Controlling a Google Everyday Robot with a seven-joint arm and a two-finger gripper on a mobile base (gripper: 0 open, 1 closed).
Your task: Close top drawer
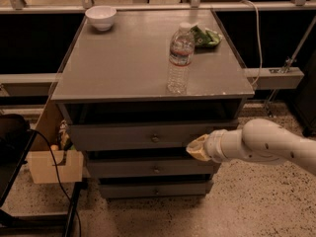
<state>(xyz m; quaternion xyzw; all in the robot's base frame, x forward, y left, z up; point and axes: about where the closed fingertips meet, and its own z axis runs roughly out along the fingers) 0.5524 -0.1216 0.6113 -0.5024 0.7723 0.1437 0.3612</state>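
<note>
The top drawer [123, 135] is a long grey front with a small round knob [155, 138] at its centre. It stands pulled out a little from the cabinet, with a dark gap above it. My gripper [193, 147] comes in from the right on a white arm [266, 144]. Its tan tip is just in front of the right end of the drawer front, right of the knob.
On the cabinet top [118, 68] stand a clear water bottle [179, 58], a white bowl [101, 17] at the back left and a green bag [205, 35] at the back right. Two lower drawers [153, 169] sit below. A cardboard box [52, 164] and cables stand at the left.
</note>
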